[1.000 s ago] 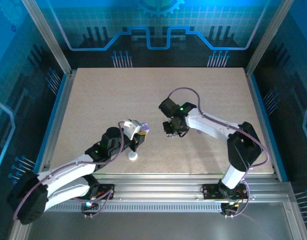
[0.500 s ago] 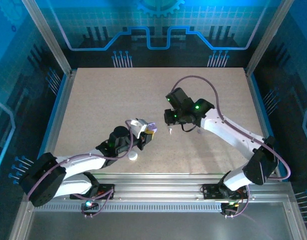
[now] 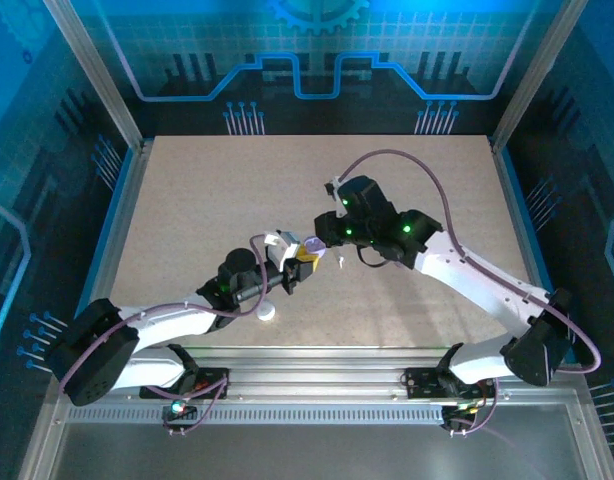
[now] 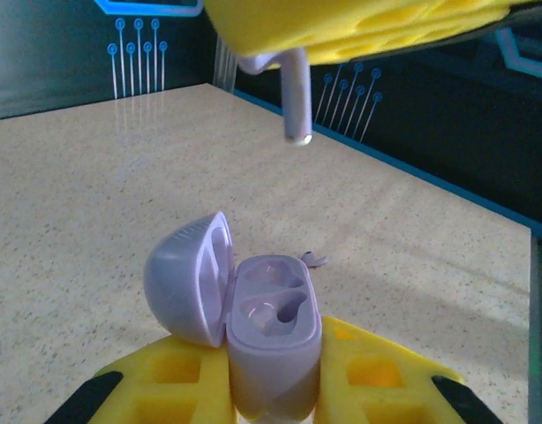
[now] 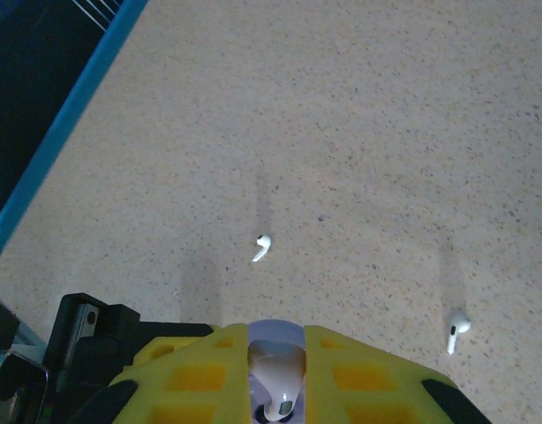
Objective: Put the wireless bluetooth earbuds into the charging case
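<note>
Two robot arms reached in from the near edge of a speckled beige surface (image 3: 187,200). Closest to that edge, left of the middle, a small white round object (image 3: 265,312) sat on the surface; what it was could not be told.

Just beyond it, the left arm (image 3: 167,325) stretched toward the middle of the surface. The left jaws were closed on a pale purple charging case (image 4: 273,353), gripped by its lower body between yellow fingers (image 4: 165,384) and held up off the surface. The case's rounded lid (image 4: 187,283) was swung open to the left, baring two moulded hollows in the top. Both hollows were empty.

Above the open case, and apart from it, the right arm (image 3: 467,275) came in from the right. The right jaws were closed on a white earbud (image 4: 295,93), pinched between yellow fingers (image 5: 359,375) with its thin stem pointing straight down toward the case.

On the surface just past the case lay a tiny white piece (image 4: 313,259), too small to make out. In the right wrist view, two white earbuds lay on the bare surface, well apart: one (image 5: 261,247) past the fingers, the other (image 5: 456,331) off to the right. The far edge met a blue patterned wall (image 3: 307,60).
</note>
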Robot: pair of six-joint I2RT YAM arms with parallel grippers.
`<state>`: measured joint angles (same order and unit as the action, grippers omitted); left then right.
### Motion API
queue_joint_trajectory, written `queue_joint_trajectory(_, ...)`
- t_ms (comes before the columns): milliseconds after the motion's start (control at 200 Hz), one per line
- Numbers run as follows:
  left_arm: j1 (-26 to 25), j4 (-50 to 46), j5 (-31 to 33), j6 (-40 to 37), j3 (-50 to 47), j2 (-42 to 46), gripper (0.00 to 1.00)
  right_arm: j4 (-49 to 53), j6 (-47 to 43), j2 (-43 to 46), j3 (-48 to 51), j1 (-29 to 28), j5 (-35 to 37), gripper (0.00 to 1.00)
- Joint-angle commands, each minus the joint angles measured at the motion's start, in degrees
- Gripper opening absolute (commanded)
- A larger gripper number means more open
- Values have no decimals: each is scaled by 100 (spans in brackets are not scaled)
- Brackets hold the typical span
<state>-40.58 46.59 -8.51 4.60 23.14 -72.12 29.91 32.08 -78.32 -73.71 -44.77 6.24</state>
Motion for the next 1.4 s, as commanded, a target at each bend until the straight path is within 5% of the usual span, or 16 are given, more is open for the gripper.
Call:
queue_joint_trajectory(0,-33,388,-251,22,187,-57,13,-543,-157,167,209,-94,-184,18)
queue_joint_trajectory(1396,-31,405,-273,31,225,250,13,-1197,-642,455,1102,-321,-451,17)
